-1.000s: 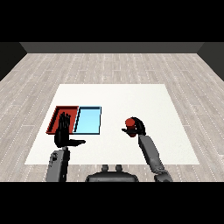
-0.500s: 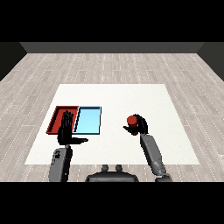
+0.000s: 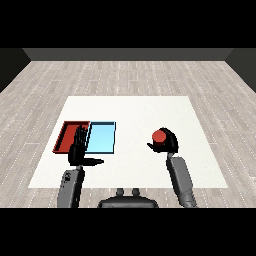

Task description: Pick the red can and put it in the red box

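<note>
The red can (image 3: 159, 136) is held up above the white table right of centre. My right hand (image 3: 168, 144) is curled round it, thumb on the can's left side and fingers behind and to its right. The red tray (image 3: 67, 135) lies at the table's left, with the light blue tray (image 3: 103, 137) touching its right side. My left hand (image 3: 78, 151) is held upright over the near edges of the two trays, fingers straight and thumb stretched out to the right, holding nothing.
The white table (image 3: 130, 110) stretches wide behind the trays and the can. Grey wooden floor surrounds it on all sides. Between the blue tray and the can lies a strip of bare tabletop.
My right hand is still closed round the red can. The left hand has shifted slightly and kept its fingers straight over the trays.
</note>
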{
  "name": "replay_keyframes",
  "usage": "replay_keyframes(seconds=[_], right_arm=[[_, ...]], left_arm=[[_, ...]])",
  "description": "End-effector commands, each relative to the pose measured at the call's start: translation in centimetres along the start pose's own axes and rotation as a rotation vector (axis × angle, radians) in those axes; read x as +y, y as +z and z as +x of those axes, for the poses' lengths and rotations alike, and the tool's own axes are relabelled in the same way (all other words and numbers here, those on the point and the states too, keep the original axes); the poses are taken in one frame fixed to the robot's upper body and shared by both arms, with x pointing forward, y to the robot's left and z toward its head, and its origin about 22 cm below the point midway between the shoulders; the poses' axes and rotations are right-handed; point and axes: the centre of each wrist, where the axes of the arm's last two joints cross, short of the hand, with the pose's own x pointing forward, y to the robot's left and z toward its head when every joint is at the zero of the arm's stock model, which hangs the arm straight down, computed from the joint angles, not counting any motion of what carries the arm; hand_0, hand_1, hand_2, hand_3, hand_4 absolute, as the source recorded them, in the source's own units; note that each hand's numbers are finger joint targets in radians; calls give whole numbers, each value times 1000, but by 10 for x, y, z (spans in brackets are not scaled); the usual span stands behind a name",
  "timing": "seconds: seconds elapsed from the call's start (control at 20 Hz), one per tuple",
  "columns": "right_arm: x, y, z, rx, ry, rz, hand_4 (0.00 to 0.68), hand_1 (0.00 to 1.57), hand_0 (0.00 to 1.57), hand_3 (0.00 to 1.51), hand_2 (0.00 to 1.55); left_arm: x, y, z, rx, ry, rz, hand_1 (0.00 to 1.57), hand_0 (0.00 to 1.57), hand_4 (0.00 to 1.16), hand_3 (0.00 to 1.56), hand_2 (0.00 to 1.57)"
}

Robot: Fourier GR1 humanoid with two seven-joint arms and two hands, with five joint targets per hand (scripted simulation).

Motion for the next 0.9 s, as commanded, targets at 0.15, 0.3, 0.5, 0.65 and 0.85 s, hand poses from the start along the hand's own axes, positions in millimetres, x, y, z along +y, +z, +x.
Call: replay_keyframes(seconds=[0.15, 0.3, 0.5, 0.65, 0.85], right_arm=[[-22, 2, 55, -169, -36, -8, 633, 1465, 1465, 1391, 1420], [39, -4, 52, -171, -36, 5, 636, 1449, 1449, 1384, 1407], [98, -33, 47, -166, 2, 13, 636, 1449, 1449, 1384, 1407], [98, -6, 48, -185, -44, 14, 622, 1438, 1438, 1381, 1410], [114, -10, 73, -240, -80, 26, 630, 1420, 1420, 1397, 1415]], left_arm=[[-39, -14, 1, 68, 13, -112, 0, 0, 0, 0, 0], [-52, -17, 13, 80, 7, -116, 0, 0, 0, 0, 0], [-60, -19, 24, 107, 24, -125, 0, 0, 0, 0, 0], [-76, -16, 1, 116, -15, -157, 0, 0, 0, 0, 0], [-91, -34, 0, 149, -8, -160, 0, 0, 0, 0, 0]])
